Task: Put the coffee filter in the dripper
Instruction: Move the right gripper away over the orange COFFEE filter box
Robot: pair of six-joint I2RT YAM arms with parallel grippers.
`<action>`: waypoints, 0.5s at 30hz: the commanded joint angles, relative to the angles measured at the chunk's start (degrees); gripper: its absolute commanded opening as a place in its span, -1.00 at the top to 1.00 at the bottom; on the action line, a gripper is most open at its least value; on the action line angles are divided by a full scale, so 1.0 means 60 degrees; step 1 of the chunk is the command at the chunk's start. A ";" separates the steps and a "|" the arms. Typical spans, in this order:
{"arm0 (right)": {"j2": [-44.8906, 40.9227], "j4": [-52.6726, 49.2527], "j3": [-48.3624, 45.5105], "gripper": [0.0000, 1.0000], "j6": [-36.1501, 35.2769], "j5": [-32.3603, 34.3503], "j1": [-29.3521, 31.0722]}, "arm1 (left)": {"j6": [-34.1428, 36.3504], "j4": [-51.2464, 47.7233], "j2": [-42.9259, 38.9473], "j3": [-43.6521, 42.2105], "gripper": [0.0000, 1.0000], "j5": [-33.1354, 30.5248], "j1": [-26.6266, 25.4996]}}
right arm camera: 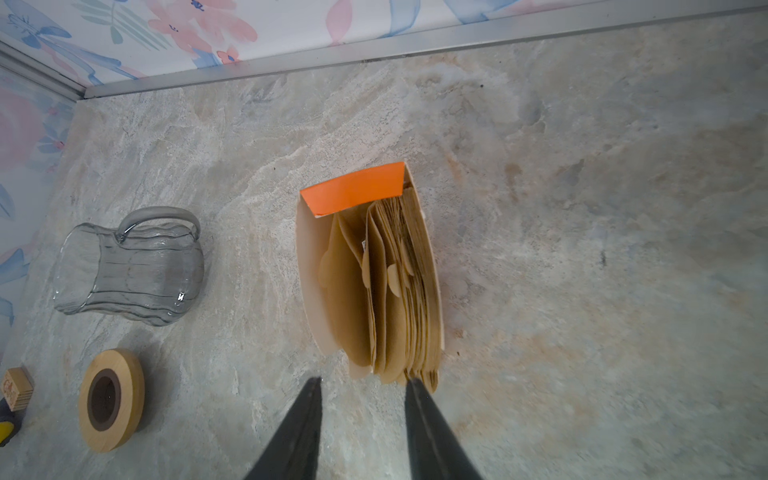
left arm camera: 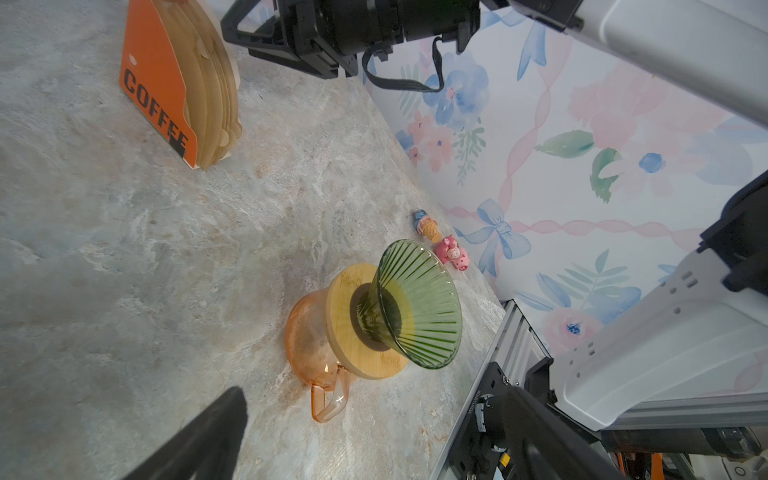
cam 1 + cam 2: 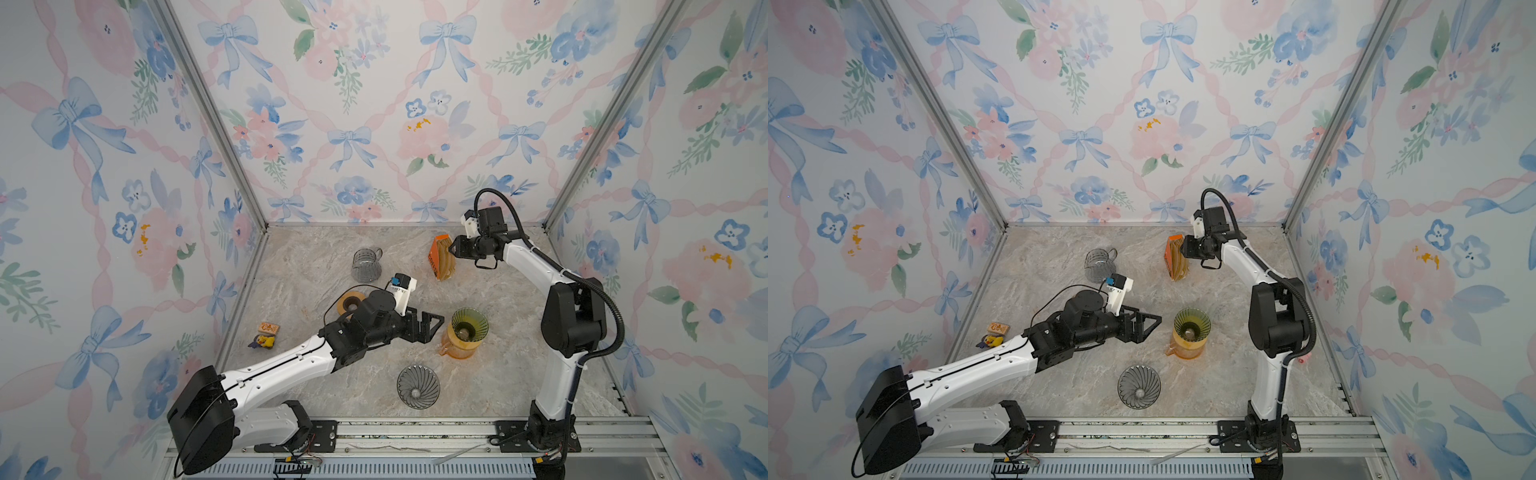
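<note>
The desk [image 3: 316,266] has a matt, stone-patterned surface in grey and beige. The green dripper [image 2: 415,303] is glossy ribbed glass, seated on a smooth pale wooden collar [image 2: 345,316] over a glossy orange glass carafe [image 2: 307,336]. The paper filters [image 1: 395,291] are matt, brown and unbleached-looking, and their box [image 2: 153,83] is smooth orange card. The pitcher [image 1: 129,270] and second dripper [image 3: 418,386] are clear, shiny glass. A loose ring [image 1: 112,399] is light wood. The right hand [image 1: 360,384] looks like matt black plastic, and the arm shells [image 3: 282,365] like glossy white plastic.
</note>
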 commanded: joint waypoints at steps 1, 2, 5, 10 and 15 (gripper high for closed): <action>0.0259 0.0102 0.0395 0.26 -0.0055 0.0123 -0.0144 | 0.0093 0.0179 -0.0061 0.0139 -0.96 0.0115 0.0050; 0.0297 0.0110 0.0437 0.26 -0.0039 0.0127 -0.0174 | 0.0073 0.0203 -0.0008 0.0152 -0.96 0.0151 0.0062; 0.0510 0.0108 0.0624 0.27 0.0042 0.0136 -0.0238 | 0.0004 0.0305 0.0123 0.0210 -0.96 0.0220 0.0048; 0.0933 -0.0018 0.1059 0.28 0.0114 0.0168 -0.0322 | -0.0037 0.0413 0.0257 0.0313 -0.96 0.0330 0.0034; 0.1346 -0.0113 0.1442 0.31 0.0210 0.0178 -0.0355 | -0.0077 0.0508 0.0274 0.0296 -0.96 0.0331 0.0042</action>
